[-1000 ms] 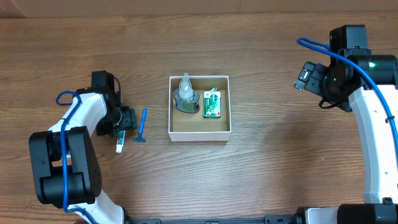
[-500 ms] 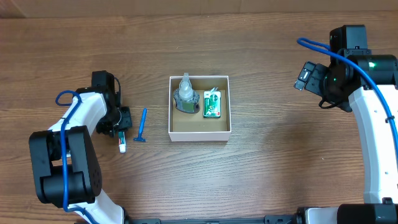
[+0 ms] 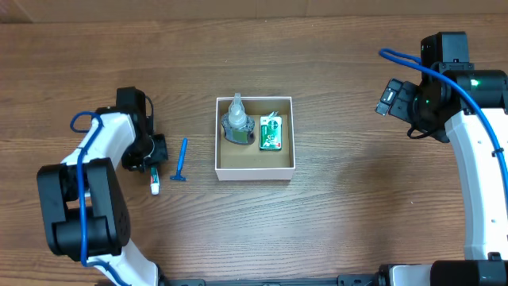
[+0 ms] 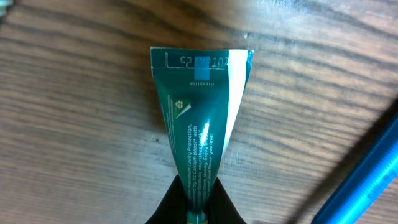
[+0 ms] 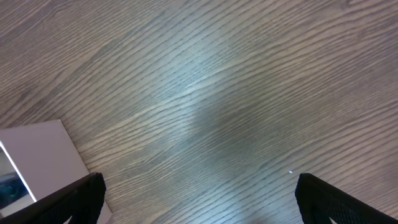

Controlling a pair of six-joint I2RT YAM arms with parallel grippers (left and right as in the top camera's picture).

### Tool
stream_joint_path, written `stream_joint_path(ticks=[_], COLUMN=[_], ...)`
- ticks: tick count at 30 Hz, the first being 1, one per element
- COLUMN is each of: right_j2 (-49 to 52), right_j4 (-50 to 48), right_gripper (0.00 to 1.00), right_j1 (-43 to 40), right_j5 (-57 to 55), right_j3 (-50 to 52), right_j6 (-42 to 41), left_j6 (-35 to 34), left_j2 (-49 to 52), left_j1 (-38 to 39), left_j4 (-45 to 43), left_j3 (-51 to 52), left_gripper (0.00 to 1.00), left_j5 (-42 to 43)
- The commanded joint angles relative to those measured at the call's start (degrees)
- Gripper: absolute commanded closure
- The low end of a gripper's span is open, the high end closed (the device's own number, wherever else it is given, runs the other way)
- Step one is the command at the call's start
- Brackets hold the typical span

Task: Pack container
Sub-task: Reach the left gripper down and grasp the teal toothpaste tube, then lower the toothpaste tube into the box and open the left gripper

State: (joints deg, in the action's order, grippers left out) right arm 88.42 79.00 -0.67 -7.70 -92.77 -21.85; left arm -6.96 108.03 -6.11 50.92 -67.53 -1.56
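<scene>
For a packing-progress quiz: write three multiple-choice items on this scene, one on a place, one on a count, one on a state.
1. Relative to the container, the blue razor lies: A) inside it B) beside it on the table C) across its rim
2. Things inside the container: A) two B) none C) four
3. The left gripper is: A) open B) out of view C) shut on the toothpaste tube
Key: B, it lies on bare wood outside the walls; A, a clear bottle and a green packet; C, it pinches the tube's body.
</scene>
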Motion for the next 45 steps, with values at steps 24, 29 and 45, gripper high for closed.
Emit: stream_joint_path(ticks=[24, 29, 45], right_j2=[0.2, 0.2, 0.2], right_j4=[-0.7, -0.6, -0.4], right_gripper=[0.00, 0.00, 0.00], right_j1=[-10.1, -10.3, -10.3], right_j5=[7.8, 7.9, 7.8], right_j3=[0.2, 0.2, 0.2], right_j6=[-0.2, -0.2, -0.2], left_j6=[28.0, 27.3, 23.6], left_j2=[-2.4, -1.1, 0.5], left_j1=[39.1, 39.8, 38.9], left_j4=[18.9, 14.3, 10.7], left_j3=[-41.2, -34.0, -27.0], left_gripper=[0.96, 0.96, 0.46], left_j5=[3.9, 2.2, 2.9])
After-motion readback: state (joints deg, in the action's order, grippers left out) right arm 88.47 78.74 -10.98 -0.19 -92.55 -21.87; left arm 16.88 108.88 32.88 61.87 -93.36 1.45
